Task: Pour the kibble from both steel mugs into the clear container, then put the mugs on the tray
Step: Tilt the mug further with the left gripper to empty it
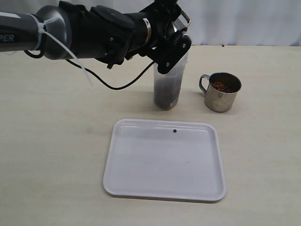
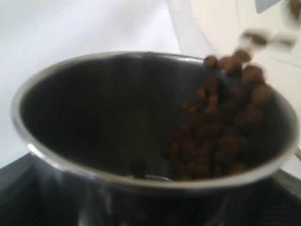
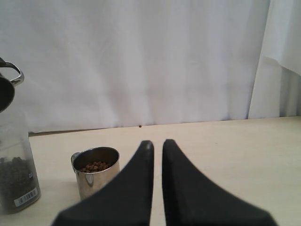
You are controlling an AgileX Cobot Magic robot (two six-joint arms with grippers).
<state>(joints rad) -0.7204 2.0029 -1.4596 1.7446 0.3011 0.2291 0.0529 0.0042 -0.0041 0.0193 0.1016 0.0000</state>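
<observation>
My left gripper (image 1: 170,47) is shut on a steel mug (image 2: 94,117) and holds it tipped over the clear container (image 1: 168,82). Kibble (image 2: 221,117) slides over the mug's lip, and some pellets are blurred in mid-fall. The container stands upright behind the tray (image 1: 141,183), with dark kibble filling its lower part. A second steel mug (image 1: 221,92), upright with kibble inside, stands right of the container. The right wrist view shows my right gripper (image 3: 157,145) shut and empty, away from that mug (image 3: 96,172). It is outside the exterior view.
One stray pellet (image 1: 174,132) lies on the white tray near its far rim. My left arm and its black cable (image 1: 113,84) stretch across the table's back left. A white curtain (image 3: 141,61) hangs behind the table.
</observation>
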